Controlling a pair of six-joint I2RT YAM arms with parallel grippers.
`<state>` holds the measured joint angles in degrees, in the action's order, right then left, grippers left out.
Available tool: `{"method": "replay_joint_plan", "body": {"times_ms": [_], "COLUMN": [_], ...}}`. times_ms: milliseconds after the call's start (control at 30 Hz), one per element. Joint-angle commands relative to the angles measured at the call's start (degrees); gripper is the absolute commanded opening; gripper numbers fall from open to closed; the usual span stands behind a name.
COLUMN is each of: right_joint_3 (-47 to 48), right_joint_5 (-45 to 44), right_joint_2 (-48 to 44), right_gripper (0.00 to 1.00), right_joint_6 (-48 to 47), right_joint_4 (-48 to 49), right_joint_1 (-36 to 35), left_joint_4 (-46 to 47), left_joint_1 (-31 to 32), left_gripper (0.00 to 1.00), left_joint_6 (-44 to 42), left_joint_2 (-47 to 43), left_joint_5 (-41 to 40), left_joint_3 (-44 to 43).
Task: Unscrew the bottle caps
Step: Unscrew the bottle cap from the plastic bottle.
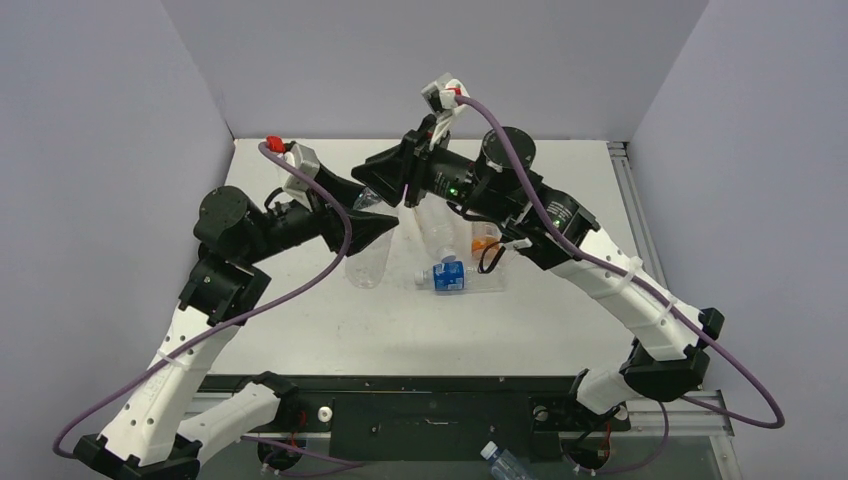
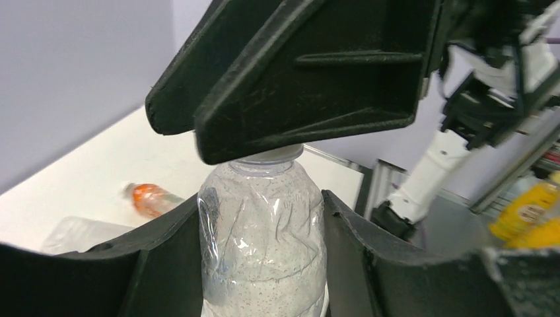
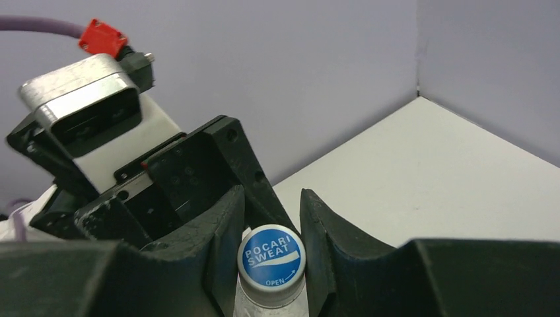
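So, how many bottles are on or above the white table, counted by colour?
Clear: 2, the held bottle in the left tool with its cap in the right tool, and the lying bottle
Blue-label bottle: 1
Orange bottle: 1
Total: 4

Cannot see the blue cap (image 3: 271,256) from the top or left wrist views: buried under the right gripper (image 3: 269,201), with only the neck ring showing below. Hides the cap's ridged side between the jaws in the right wrist view. Loses the held bottle (image 2: 261,244) at the lower edge in both wrist views; masked at mid-body by the left gripper (image 2: 261,218) from above. Blurs an orange bottle (image 2: 150,198) lying mid-table (image 1: 330,330), half covered by the right arm (image 1: 600,265) from above. Cuts 1 spare bottle (image 1: 503,462) at the bottom edge, beyond the table's near edge. Smears a yellow item (image 2: 531,211) at the right edge, unidentifiable.
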<state>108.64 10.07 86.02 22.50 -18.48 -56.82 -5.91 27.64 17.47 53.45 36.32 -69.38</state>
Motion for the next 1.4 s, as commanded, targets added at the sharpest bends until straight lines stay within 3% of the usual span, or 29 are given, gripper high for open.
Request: {"method": "replay_joint_plan", "body": {"times_ms": [0, 167, 267, 400, 433, 467, 500, 533, 567, 633, 733, 867, 1367], "right_joint_3": [-2.78, -6.32, -6.91, -4.47, -3.30, -2.75, -2.21, -2.36, -2.46, -2.27, 1.77, 8.58, 15.14], "right_joint_5": [23.26, 34.84, 36.78, 32.21, 26.06, 21.62, 13.79, 9.90, 3.17, -4.01, -12.04, -19.88, -16.55], "right_joint_2": [-5.40, -7.04, -7.09, -6.52, -6.49, -6.74, -6.96, -7.56, -7.81, -8.26, -6.67, -2.11, 4.42], "right_gripper": [0.00, 0.00, 0.00, 0.00, 0.04, 0.20, 0.50, 0.65, 0.77, 0.80, 0.82, 0.77, 0.50], "right_joint_6": [-1.03, 1.50, 2.61, 0.12, -1.20, -1.79, -2.07, -1.87, -1.46, -1.35, -2.17, -2.97, -2.30], "right_joint_4": [7.34, 14.24, 16.46, 11.36, 9.82, 6.87, 5.73, 4.37, 3.74, 1.10, -3.92, -11.60, -11.49], "right_joint_1": [0.83, 0.88, 1.28, 2.60, 2.72, 2.70, 2.70, 2.73, 2.65, 1.77, -0.99, -4.28, -5.89], "left_joint_4": [10.01, 14.04, 14.89, 13.45, 11.84, 10.94, 8.86, 7.65, 3.78, 0.24, -2.00, -2.56, -2.93], "left_joint_1": [-0.13, 0.43, 0.98, 1.19, 1.19, 1.19, 1.19, 1.19, 1.19, 1.19, 1.19, 1.27, 2.00], "left_gripper": [0.00, 0.00, 0.00, 0.00, 0.00, 0.00, 0.00, 0.00, 0.00, 0.00, 0.00, 0.00, 0.00], "left_joint_6": [9.97, 17.29, 17.76, 15.65, 13.59, 12.34, 9.38, 7.69, 3.30, -2.49, -8.34, -11.72, -10.88], "left_joint_2": [0.13, 1.12, 1.25, 0.85, 0.82, 0.68, 0.60, 0.42, 0.34, -0.04, -0.24, -0.21, 0.04], "left_joint_5": [12.22, 20.87, 23.42, 21.74, 20.88, 18.63, 17.26, 13.88, 12.08, 6.20, -3.35, -8.38, -9.84], "left_joint_3": [-5.02, -7.90, -9.20, -9.61, -9.56, -9.26, -9.09, -8.97, -8.86, -8.06, -6.63, -5.46, -4.56]}}
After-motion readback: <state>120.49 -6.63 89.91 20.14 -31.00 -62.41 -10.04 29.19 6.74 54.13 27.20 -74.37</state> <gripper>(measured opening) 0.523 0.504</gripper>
